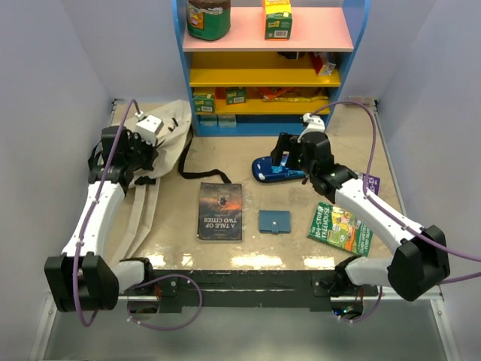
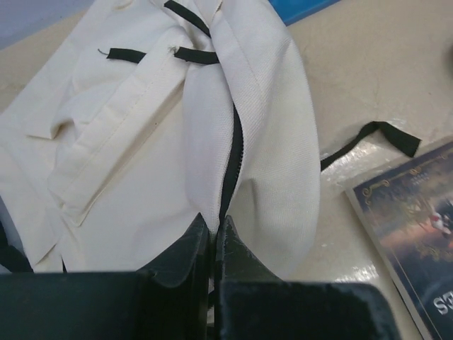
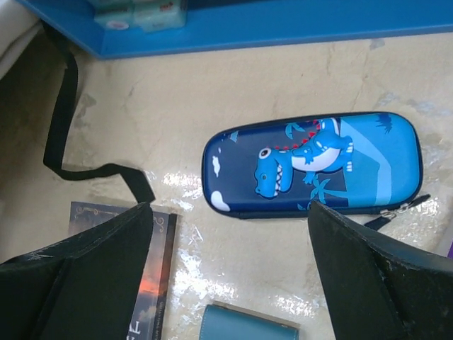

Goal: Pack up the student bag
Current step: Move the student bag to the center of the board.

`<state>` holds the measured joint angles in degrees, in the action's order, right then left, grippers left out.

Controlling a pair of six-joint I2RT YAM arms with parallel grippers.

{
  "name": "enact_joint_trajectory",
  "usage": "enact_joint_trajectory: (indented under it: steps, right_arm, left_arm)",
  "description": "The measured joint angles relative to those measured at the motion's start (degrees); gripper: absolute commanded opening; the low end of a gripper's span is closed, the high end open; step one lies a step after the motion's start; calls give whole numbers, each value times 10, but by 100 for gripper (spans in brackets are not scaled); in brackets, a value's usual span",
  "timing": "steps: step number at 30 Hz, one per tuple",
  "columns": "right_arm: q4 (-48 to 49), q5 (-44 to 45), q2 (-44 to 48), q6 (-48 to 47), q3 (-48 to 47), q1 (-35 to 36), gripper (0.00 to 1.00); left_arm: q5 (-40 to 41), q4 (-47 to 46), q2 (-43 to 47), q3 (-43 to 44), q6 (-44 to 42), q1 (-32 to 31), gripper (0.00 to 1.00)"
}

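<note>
The student bag (image 1: 171,120) is a cream canvas backpack with black trim, held up at the table's left. In the left wrist view, my left gripper (image 2: 212,228) is shut on the bag (image 2: 134,134), pinching the fabric fold beside its black zipper line. The same gripper (image 1: 143,149) sits over the bag's upper part in the top view. My right gripper (image 1: 291,156) hangs open just above a blue dinosaur pencil case (image 1: 272,171). In the right wrist view the case (image 3: 311,166) lies beyond the spread fingers, and nothing is between the fingers of the right gripper (image 3: 230,212).
A dark book, "A Tale of Two Cities" (image 1: 220,210), lies mid-table, with a small teal wallet (image 1: 274,221) to its right and a green book (image 1: 340,228) further right. A colourful shelf unit (image 1: 270,75) stands at the back. A black bag strap (image 1: 203,174) trails toward the dark book.
</note>
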<state>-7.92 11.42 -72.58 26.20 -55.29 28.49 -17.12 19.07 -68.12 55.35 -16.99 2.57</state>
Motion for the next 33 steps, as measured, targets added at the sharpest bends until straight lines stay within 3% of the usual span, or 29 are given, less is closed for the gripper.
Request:
enact_joint_trajectory:
  steps: [5, 13, 16, 17, 19, 21, 23, 28, 33]
  right_arm:
    - [-13, -36, -23, -7, -14, 5, 98]
    - [-14, -65, -61, -9, -46, 35, 98]
    - [-13, -66, -80, -10, -52, 49, 98]
    - [-13, -66, -87, -10, -52, 54, 98]
    - [-13, -66, -98, -10, -52, 63, 98]
    - [-12, -67, -110, -10, -52, 70, 98]
    - [-11, -70, -123, -10, -56, 75, 98]
    - [-10, -77, -162, -11, -78, 91, 98]
    - [-3, -75, -194, -10, -92, 136, 97]
  left_arm:
    - [-39, 113, 40, 18, -22, -11, 2]
    - [-89, 247, 95, 20, -40, -153, 7]
    - [-119, 261, 99, 12, -20, -199, 21]
    - [-127, 257, 101, 3, -14, -215, 37]
    - [-150, 252, 103, -10, -3, -240, 50]
    - [-172, 248, 97, -13, 5, -255, 76]
    - [-182, 239, 87, -13, 6, -266, 93]
    - [-181, 228, 66, -10, 14, -282, 98]
    - [-106, 192, 58, 28, 3, -277, 97]
